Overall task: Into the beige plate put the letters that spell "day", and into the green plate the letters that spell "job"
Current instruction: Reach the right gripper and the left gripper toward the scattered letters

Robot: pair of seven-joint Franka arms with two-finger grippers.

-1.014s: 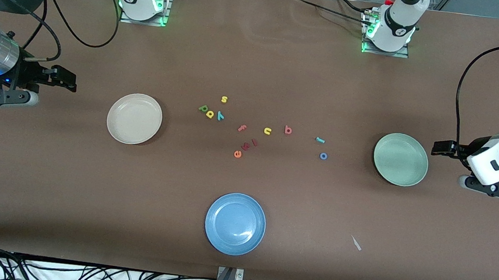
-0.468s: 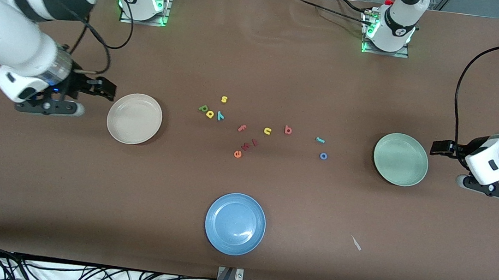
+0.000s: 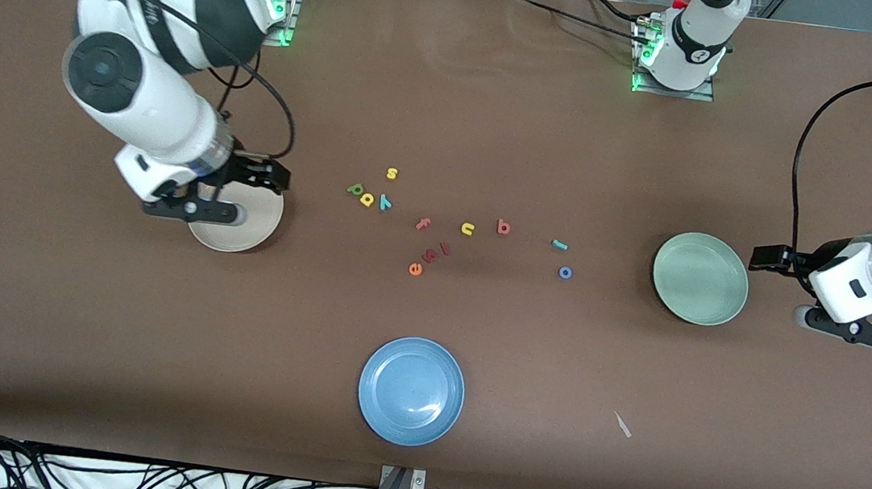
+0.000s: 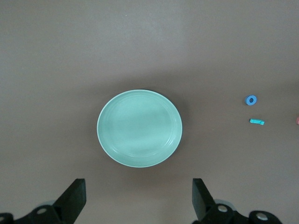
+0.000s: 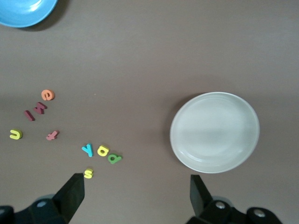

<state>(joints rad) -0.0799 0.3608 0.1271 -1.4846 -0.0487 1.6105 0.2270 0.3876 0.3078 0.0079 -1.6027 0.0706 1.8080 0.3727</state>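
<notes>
Starting the job rather than finishing any of it: every letter lies loose on the tabletop (image 3: 451, 100) and both target plates are bare. The right tool (image 3: 274, 178) hangs over the beige plate (image 3: 242, 234) at the rim that faces the letters, its fingers apart and holding nothing. The left tool (image 3: 767, 257) waits just off the green plate (image 3: 700, 278), toward the left arm's end of the tabletop, its fingers likewise spread and holding nothing.

The green d (image 3: 356, 188), yellow a (image 3: 367, 199) and teal y (image 3: 385, 202) sit in a tight row about midway along the tabletop, beside the beige plate. A yellow s (image 3: 391, 173) lies just farther from the front camera than that row. The red-pink b (image 3: 503, 227) lies toward the middle, while the teal j (image 3: 559, 244) and blue o (image 3: 565, 273) lie close together nearer the green plate. A yellow u (image 3: 467, 229), pink f (image 3: 423, 224) and orange e (image 3: 415, 269) are scattered between the two groups, and a blue plate (image 3: 411, 390) sits near the front edge.

The step in hand looks like the right arm's approach to the first letter of "day". The next move likely calls for lowering over the d, the closest of the three, and pinching it cleanly without nudging the a, which nearly touches it.
</notes>
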